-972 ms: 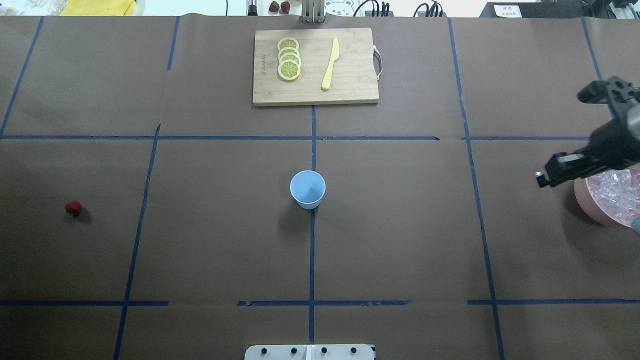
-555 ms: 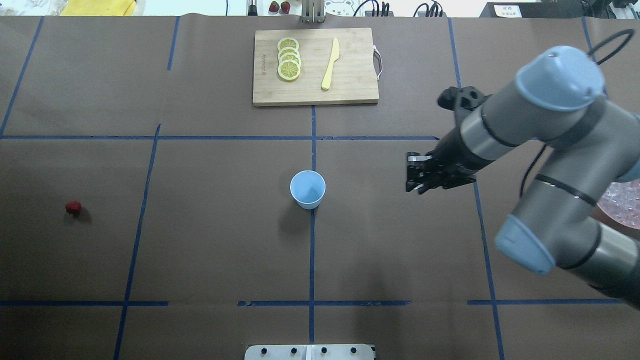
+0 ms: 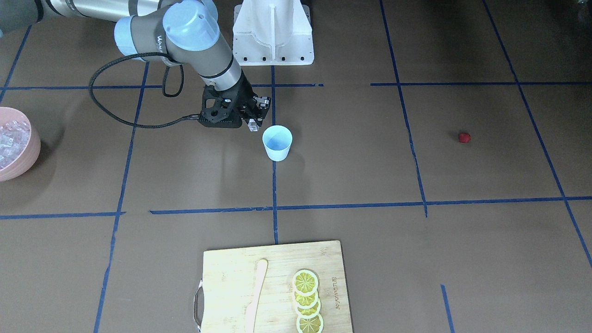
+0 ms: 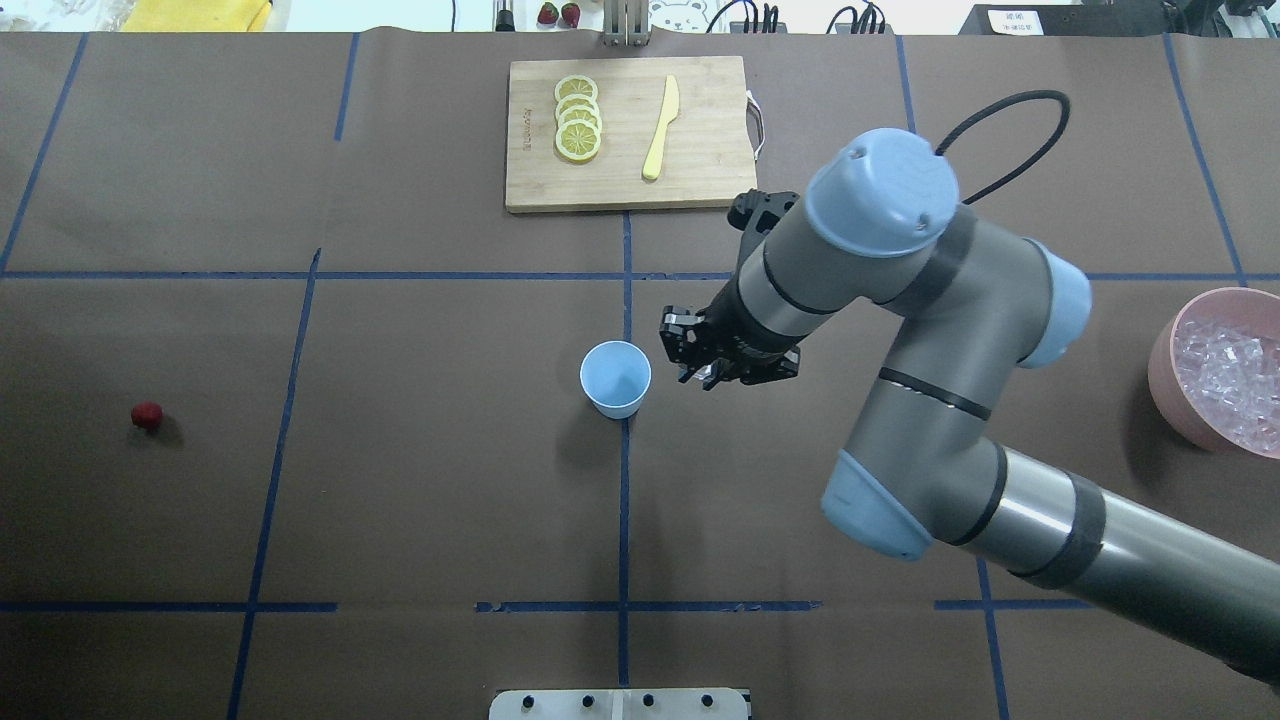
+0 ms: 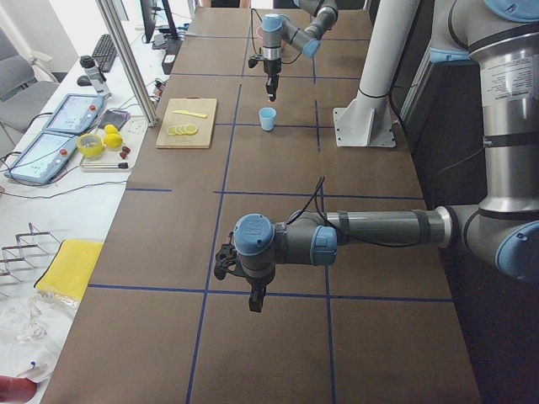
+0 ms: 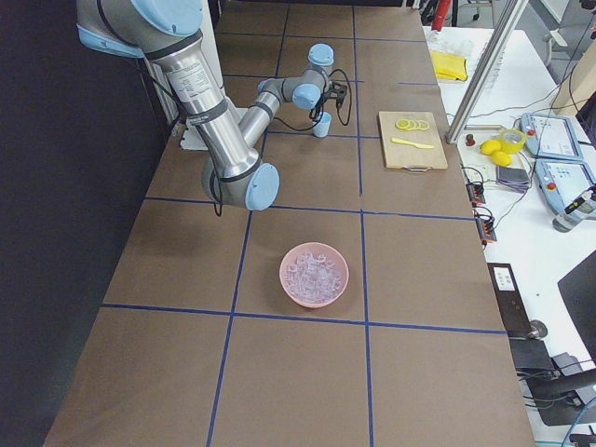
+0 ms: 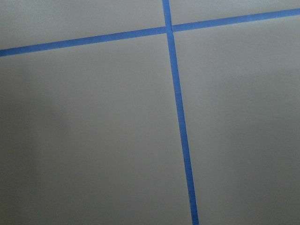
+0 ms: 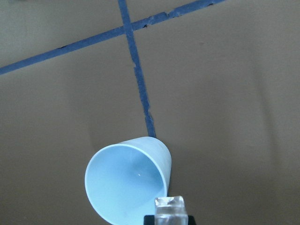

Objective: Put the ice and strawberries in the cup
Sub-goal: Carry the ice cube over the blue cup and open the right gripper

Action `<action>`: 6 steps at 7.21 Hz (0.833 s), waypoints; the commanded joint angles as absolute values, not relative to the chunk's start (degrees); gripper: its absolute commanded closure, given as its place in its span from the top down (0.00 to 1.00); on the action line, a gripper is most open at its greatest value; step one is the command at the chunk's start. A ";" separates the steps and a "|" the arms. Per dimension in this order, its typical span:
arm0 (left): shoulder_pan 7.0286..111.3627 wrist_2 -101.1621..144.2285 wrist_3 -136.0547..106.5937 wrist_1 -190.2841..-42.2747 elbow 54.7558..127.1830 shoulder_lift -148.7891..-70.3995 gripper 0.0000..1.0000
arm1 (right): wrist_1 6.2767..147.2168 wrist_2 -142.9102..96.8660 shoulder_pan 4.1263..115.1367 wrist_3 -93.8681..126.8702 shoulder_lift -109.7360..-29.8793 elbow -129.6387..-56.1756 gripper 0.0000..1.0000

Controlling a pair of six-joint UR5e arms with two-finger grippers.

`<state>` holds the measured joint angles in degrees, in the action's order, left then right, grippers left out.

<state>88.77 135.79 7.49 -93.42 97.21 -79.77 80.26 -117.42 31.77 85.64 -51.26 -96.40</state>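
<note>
The light-blue cup (image 4: 615, 378) stands upright at the table's middle; it also shows in the front view (image 3: 277, 142) and the right wrist view (image 8: 126, 183), where its inside looks empty. My right gripper (image 4: 700, 372) is shut on a clear ice cube (image 3: 252, 125), held above the table just beside the cup's rim; the cube shows in the right wrist view (image 8: 171, 208). More ice (image 4: 1225, 370) fills the pink bowl (image 4: 1160, 370) at far right. The red strawberry (image 4: 147, 415) lies alone at far left. My left gripper (image 5: 257, 301) hangs over bare table, seen only from the side; I cannot tell whether it is open.
A wooden cutting board (image 4: 700, 180) at the back middle holds lemon slices (image 4: 578, 118) and a yellow knife (image 4: 660, 128). Blue tape lines cross the brown table. The right arm's elbow (image 4: 880, 500) reaches over the table's right half.
The right arm has swung left from the pink bowl to just beside the cup, carrying the ice cube. Cup and strawberry have not moved.
</note>
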 commanded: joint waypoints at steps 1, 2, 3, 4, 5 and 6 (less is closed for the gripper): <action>88.77 135.79 7.56 -93.52 97.21 -79.72 1.00 | 77.80 -116.72 30.77 86.66 -48.61 -92.03 0.22; 88.77 135.79 7.47 -93.52 97.21 -79.72 1.00 | 77.70 -116.72 30.76 86.66 -48.52 -91.93 0.26; 88.77 135.79 7.47 -93.52 97.21 -79.72 1.00 | 77.70 -116.72 30.76 86.66 -48.43 -91.93 0.48; 88.77 135.79 7.47 -93.52 97.21 -79.72 1.00 | 77.78 -116.72 30.76 86.66 -48.17 -91.93 0.49; 88.77 135.79 7.47 -93.52 97.29 -79.63 1.00 | 77.78 -116.63 30.67 86.66 -48.16 -91.85 0.56; 88.77 135.79 7.47 -93.52 97.21 -79.63 1.00 | 77.78 -116.63 30.76 86.66 -47.99 -91.85 0.58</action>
